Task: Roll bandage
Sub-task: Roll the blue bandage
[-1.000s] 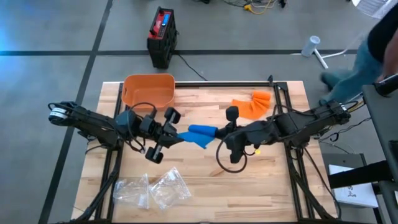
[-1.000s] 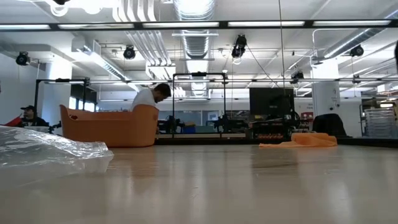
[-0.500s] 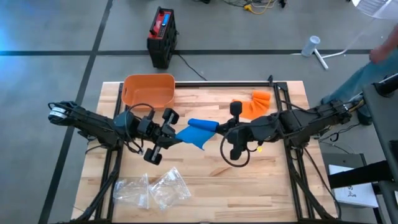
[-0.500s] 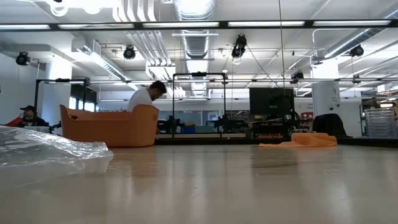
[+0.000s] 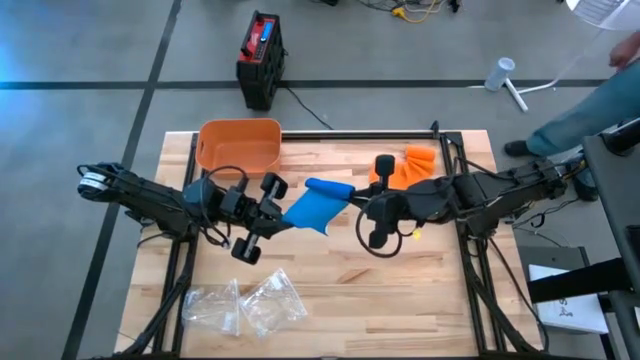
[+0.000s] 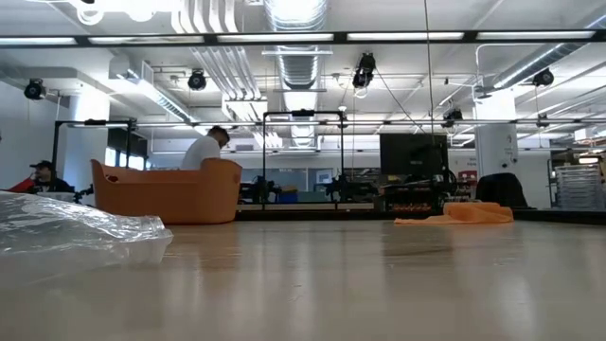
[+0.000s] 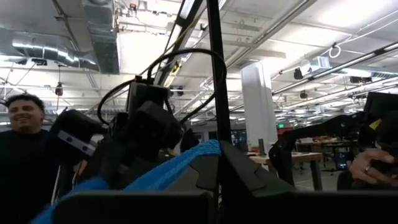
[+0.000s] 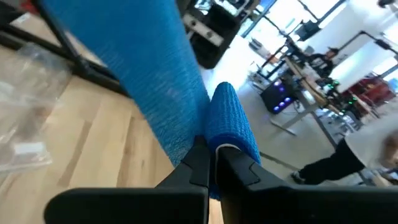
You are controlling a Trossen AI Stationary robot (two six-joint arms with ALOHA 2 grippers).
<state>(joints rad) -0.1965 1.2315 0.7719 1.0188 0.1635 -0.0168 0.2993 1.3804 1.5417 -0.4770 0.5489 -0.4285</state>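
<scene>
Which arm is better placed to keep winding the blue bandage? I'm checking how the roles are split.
The right. The right gripper is shut on the rolled end of the blue bandage, so it can turn the roll. The left gripper is shut on the flat loose end, anchoring it taut.

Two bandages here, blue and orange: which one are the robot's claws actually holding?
The blue bandage. It hangs above the table, pinched between the shut left gripper and right gripper. The orange bandage lies untouched on the wood, behind the right arm.
</scene>
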